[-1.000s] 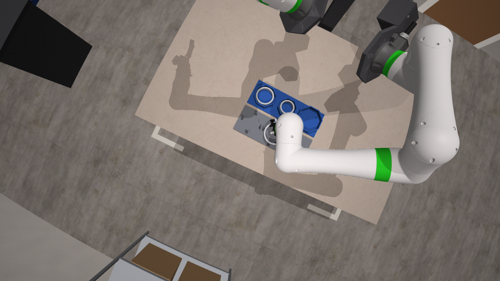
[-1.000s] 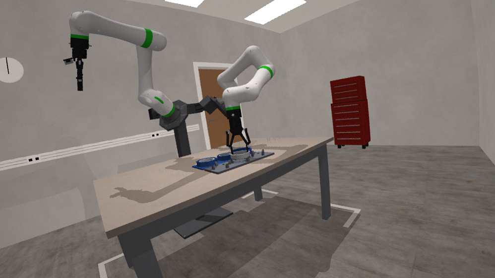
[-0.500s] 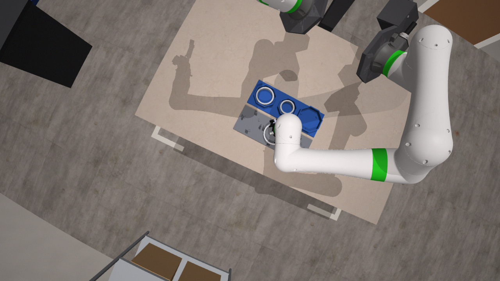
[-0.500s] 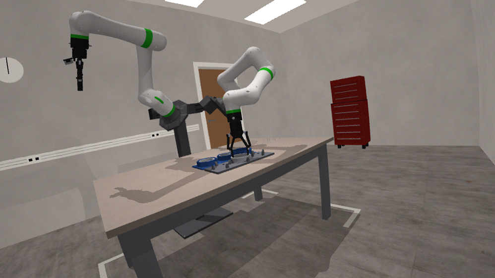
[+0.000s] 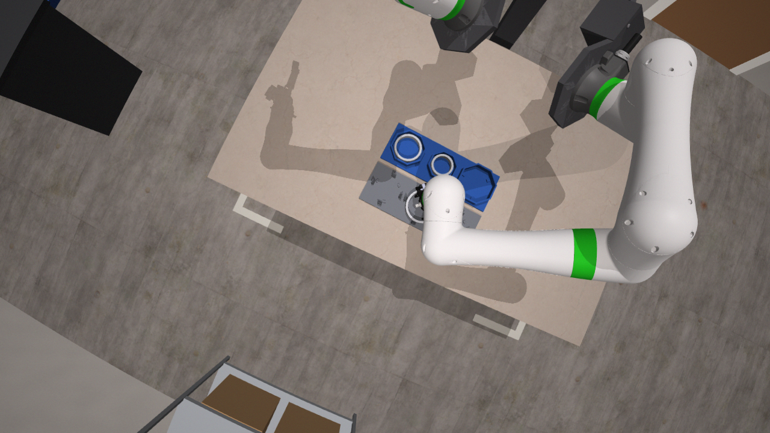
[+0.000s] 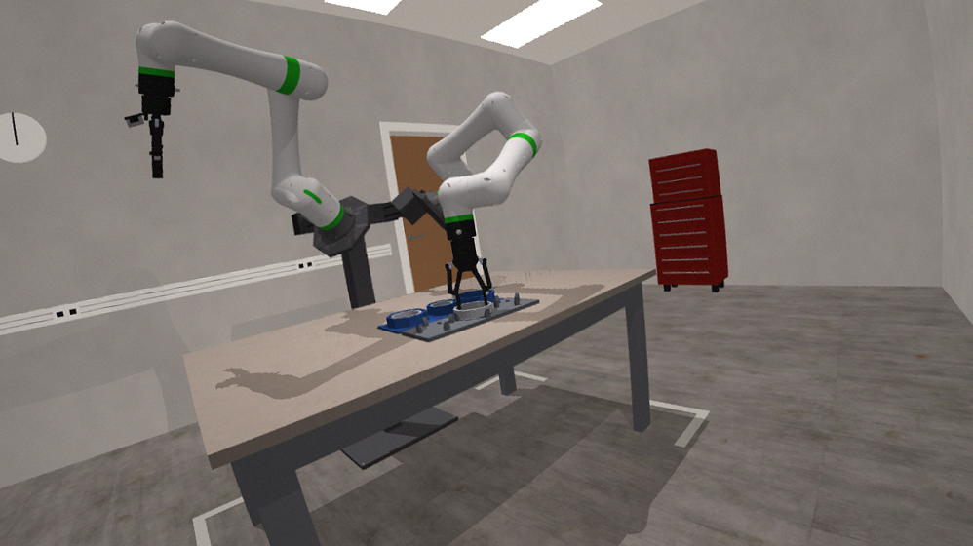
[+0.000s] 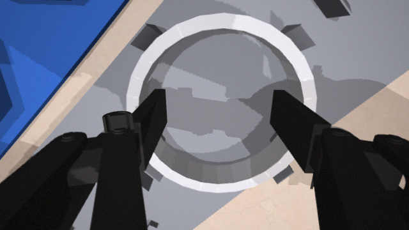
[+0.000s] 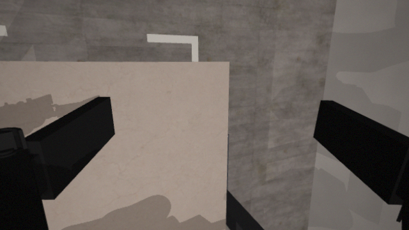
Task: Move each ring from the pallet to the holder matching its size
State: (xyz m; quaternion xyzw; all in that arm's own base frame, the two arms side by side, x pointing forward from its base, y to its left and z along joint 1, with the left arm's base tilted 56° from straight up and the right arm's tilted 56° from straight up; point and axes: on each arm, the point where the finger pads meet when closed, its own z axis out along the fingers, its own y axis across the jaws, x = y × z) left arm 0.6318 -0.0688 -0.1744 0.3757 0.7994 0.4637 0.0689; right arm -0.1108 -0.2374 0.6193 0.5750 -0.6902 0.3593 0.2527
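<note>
A large white ring [image 5: 407, 207] [image 6: 473, 314] [image 7: 223, 20] lies flat among dark stub pads on the grey holder plate [image 5: 371, 190] [image 7: 367, 57]. My left gripper [image 6: 474, 305] [image 7: 218, 106] points down with both fingers inside its bore. It is partly open, and the fingertips stand clear of the inner wall. The blue pallet [image 5: 426, 149] [image 7: 80, 19] holds a medium ring [image 5: 394, 147] and a small ring [image 5: 431, 165] in octagonal pockets; its third pocket [image 5: 476, 185] is empty. My right gripper [image 6: 158, 175] [image 8: 215, 117] is open and empty, high above the table.
The pallet and holder plate lie side by side on the table [image 5: 333, 107] [image 6: 257, 358], with a narrow gap between them. Other stub pads [image 5: 379, 202] stand on the plate. The left arm [image 5: 517, 247] hides part of the plate from above.
</note>
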